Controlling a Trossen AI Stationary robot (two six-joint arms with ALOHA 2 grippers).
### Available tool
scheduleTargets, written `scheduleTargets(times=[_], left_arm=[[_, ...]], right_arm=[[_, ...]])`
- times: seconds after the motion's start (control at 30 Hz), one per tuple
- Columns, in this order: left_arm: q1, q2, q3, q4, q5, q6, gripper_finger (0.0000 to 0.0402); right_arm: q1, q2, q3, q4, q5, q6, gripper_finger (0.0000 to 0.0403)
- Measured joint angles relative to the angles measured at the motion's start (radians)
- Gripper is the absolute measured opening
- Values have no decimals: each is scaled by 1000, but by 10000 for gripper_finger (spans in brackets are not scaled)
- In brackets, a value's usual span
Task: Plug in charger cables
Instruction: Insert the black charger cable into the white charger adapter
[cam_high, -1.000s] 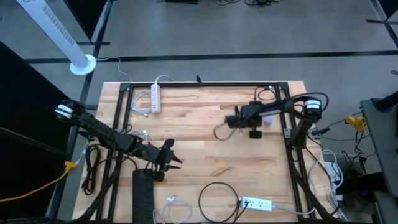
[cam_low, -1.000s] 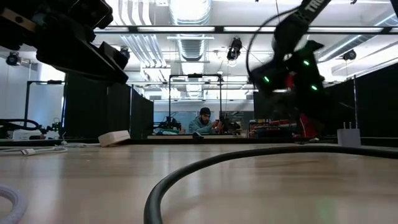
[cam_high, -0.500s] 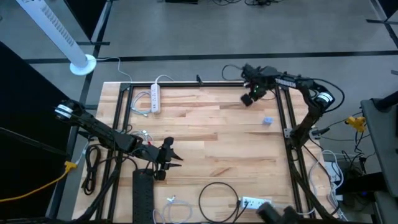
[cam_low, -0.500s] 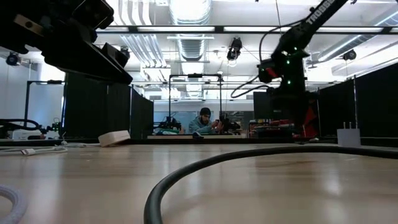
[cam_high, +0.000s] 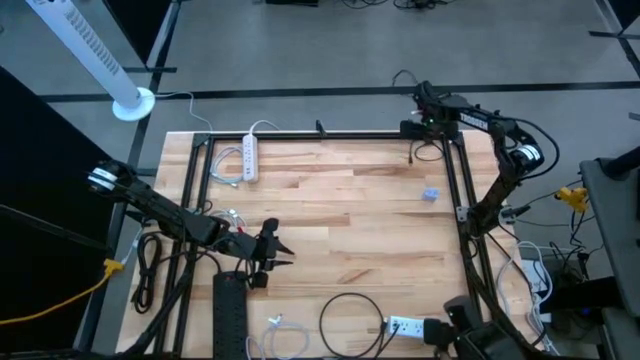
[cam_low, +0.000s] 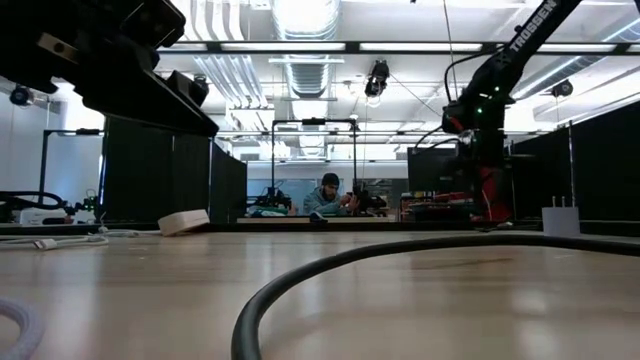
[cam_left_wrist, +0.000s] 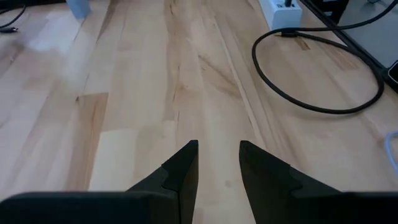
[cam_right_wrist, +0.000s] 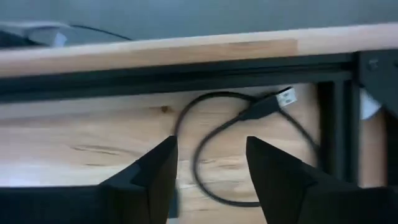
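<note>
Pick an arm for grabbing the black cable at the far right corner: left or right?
Right, probably. The right pincer hovers open by the black cable at the frame corner, USB plug in view. The left pincer sits open at the near left, far from it.

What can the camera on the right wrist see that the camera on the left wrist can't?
Only the right wrist view shows the silver USB plug of a small black cable, lying by the black frame bar at the table's edge. Only the left wrist view shows a big black cable loop running to a white power strip. Both show the wooden table and an open, empty gripper: the right gripper and the left gripper.
</note>
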Motion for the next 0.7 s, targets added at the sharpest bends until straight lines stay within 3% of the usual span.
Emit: scheduleTargets(times=[0.3,0.7], left_arm=[[0,1,-1,-5,0,-11,105],[0,4,-13,-13,3,-33,105]], right_arm=[[-12,0,-22,-9,-1,132,162],[45,70,-83,-31,-23,116,122]])
